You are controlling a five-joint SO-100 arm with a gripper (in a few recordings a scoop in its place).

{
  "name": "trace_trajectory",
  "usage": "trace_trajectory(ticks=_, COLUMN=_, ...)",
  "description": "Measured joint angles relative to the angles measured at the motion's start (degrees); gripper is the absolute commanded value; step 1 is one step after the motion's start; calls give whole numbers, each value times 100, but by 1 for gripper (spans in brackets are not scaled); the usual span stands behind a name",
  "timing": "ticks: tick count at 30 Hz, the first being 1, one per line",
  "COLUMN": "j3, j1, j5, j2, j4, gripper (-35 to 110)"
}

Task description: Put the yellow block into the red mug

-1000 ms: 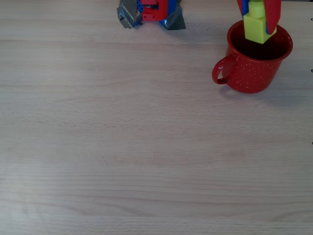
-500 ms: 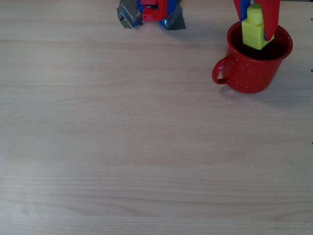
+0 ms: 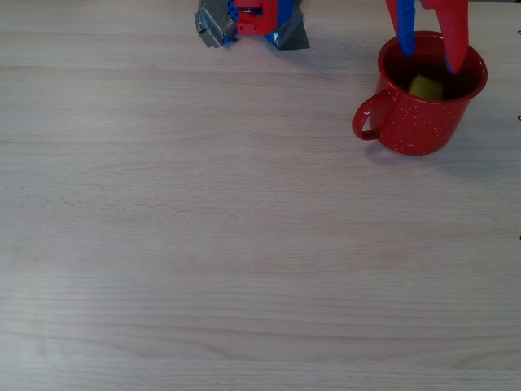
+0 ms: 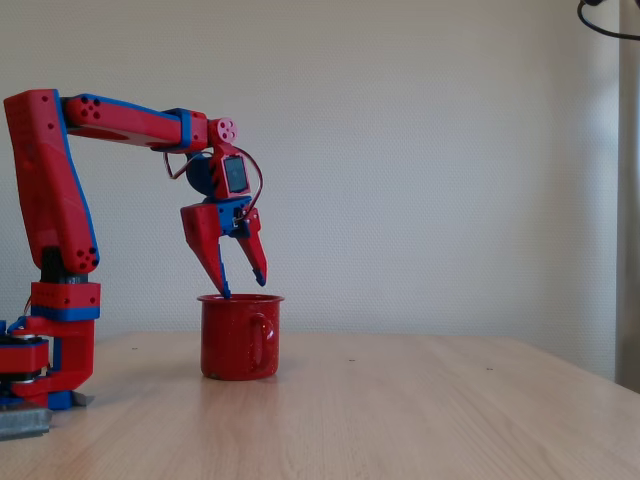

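The yellow block [image 3: 426, 86] lies inside the red mug [image 3: 421, 98], a dim yellow shape against the dark interior in the overhead view; half a second ago it was clamped between the fingers just above the rim, and a second ago it was held at about the same spot, so it has dropped free. The gripper [image 3: 430, 62] now hangs spread apart and empty over the mug's mouth, its two pointed red-and-blue fingers [image 3: 452, 32] separated with the block visible between and below them. In the fixed view the gripper [image 4: 243, 289] points downward, one fingertip at the level of the mug's [image 4: 238, 336] rim and the other slightly higher, the arm [image 4: 120, 121] reaching out horizontally from its upright post at the left. The mug itself has not shifted across the three overhead pictures; its loop handle points left in the overhead view and faces the camera in the fixed view. It stands near the top right corner of the overhead view, close to the upper edge and with a narrow strip of wood before the right edge. The arm's base [image 3: 251, 20] sits at the top edge, well to the left of the mug. The pale wooden table [image 3: 244, 244] stretches bare to the left and below the mug.
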Motion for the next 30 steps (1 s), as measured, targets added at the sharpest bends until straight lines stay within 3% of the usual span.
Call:
trace_trajectory(ticks=4, j3=-9, j1=211, j5=-114, j2=0, j4=44, gripper=15)
trace_trajectory(ticks=6, j3=-114, j1=308, j5=-114, j2=-9, j4=220, gripper=3)
trace_trajectory(ticks=10, j3=-580, j1=510, j5=-193, j2=-9, j4=431, gripper=0)
trace_trajectory(ticks=21, j3=-1063, j1=1986, j5=-308, j2=246, j4=721, gripper=0)
trace_trajectory(ticks=30, j3=-615, j1=3454, j5=-879, j2=976, j4=18, gripper=0)
